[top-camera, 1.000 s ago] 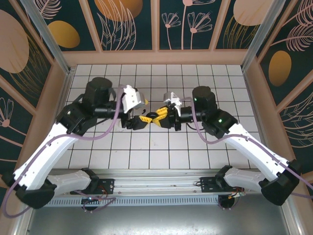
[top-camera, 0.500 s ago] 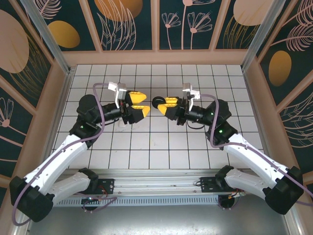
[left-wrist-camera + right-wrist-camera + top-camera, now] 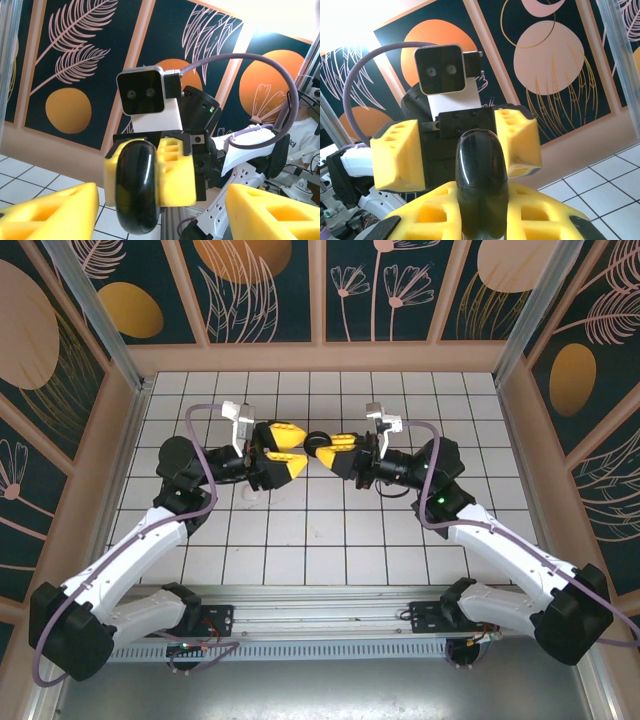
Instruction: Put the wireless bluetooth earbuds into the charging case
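Observation:
My right gripper [image 3: 325,449] is shut on the black, rounded charging case [image 3: 318,439], held up in the air over the middle of the tiled table. In the right wrist view the case [image 3: 481,175] stands on edge between my yellow fingers [image 3: 427,215], its lid seam closed. My left gripper [image 3: 304,451] faces it from the left, open, its fingers [image 3: 397,155] standing either side of the case without touching it. The left wrist view shows the case [image 3: 137,185] straight ahead, between and beyond my own fingertips [image 3: 50,215]. The earbuds are out of view.
White tiled floor [image 3: 330,530] lies below both raised arms. Patterned wall panels [image 3: 270,290] close off the back and sides. A metal rail [image 3: 320,595] with the arm bases runs along the near edge.
Both arms have swung up and toward the back of the table. The left gripper has come close to the case held by the right one, and its jaws have narrowed a little.

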